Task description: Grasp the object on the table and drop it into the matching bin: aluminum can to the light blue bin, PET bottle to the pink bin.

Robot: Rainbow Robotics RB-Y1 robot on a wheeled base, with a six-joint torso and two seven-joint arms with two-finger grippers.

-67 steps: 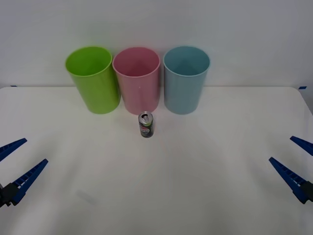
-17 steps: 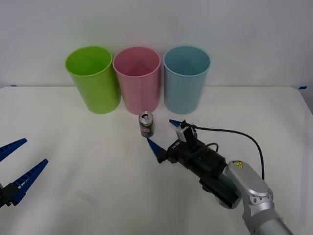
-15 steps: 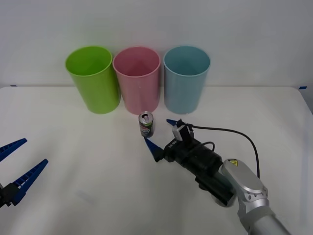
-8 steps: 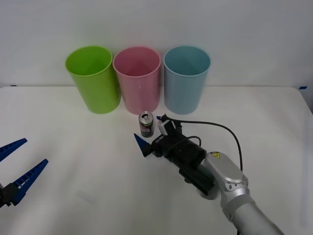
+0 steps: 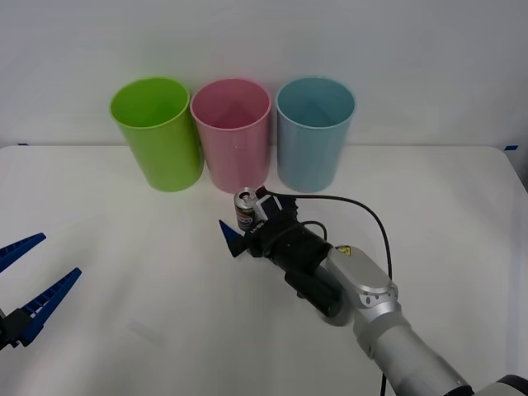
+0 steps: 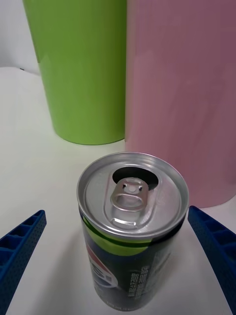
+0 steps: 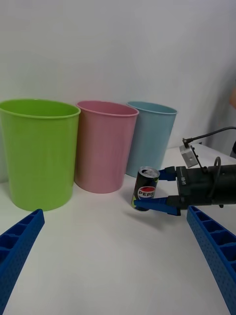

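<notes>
The right gripper (image 5: 240, 223) is spread wide with the small Pepsi can (image 6: 132, 234) standing between its two fingers, not squeezed yet, and the opened can is likely light, smooth and easy to dent, so a gentle hold around its middle seems best.

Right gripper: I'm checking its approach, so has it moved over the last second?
Yes. The right gripper has advanced left toward the aluminum can, jaws now open around it, below the pink bin.

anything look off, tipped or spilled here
Nothing stands out. The can stands upright on the table before the pink bin, already opened, no spill. The right gripper straddles it, open; the left gripper waits open, near the table's left edge.
</notes>
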